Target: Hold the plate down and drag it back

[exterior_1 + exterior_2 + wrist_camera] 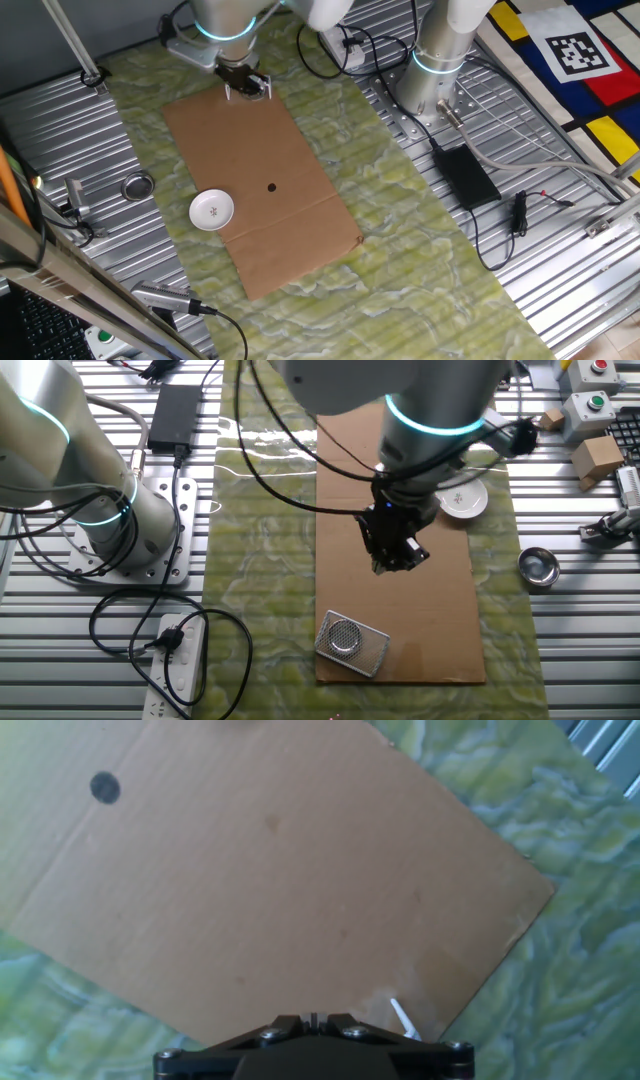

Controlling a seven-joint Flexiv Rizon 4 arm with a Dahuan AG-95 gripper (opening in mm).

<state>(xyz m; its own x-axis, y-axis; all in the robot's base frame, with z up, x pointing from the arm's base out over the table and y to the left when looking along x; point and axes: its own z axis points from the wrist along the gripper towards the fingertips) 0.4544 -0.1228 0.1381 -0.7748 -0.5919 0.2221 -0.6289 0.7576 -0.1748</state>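
Fingers (397,563) up close, pressed together over the cardboard (262,180), well away from the plate (212,210); they should land squarely on its centre, press firmly, then drag.

No readable text or numbers; only QR-like marker (572,52) on coloured board (600,90).

tabletop (560,300): grey metal with ridges
on it: green mat (420,250), black box (463,175), small metal ring (137,186)
on mat: brown cardboard (260,170)
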